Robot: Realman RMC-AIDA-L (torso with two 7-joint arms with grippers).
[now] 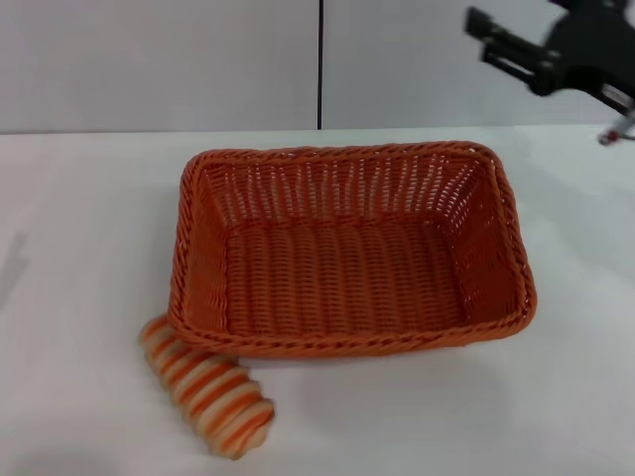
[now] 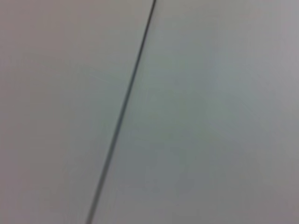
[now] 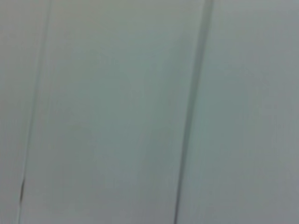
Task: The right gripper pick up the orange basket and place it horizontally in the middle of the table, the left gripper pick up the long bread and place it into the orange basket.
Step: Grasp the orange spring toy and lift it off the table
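Orange basket set lengthwise mid-table, long bread lying outside it, right gripper raised and holding nothing

The orange basket sits flat on the white table, long side across the head view, its inside bare. The long bread lies on the table at the basket's near left corner, one end touching or tucked just under the braided rim, the rest angling toward the robot. The right gripper hangs high over the far right of the table, well apart from the basket, its two black fingers spread with nothing between them. The left gripper shows in no view, so its state cannot be told. Both wrist views show only a pale grey panelled wall with a dark seam. No brand, label or writing can be read on anything
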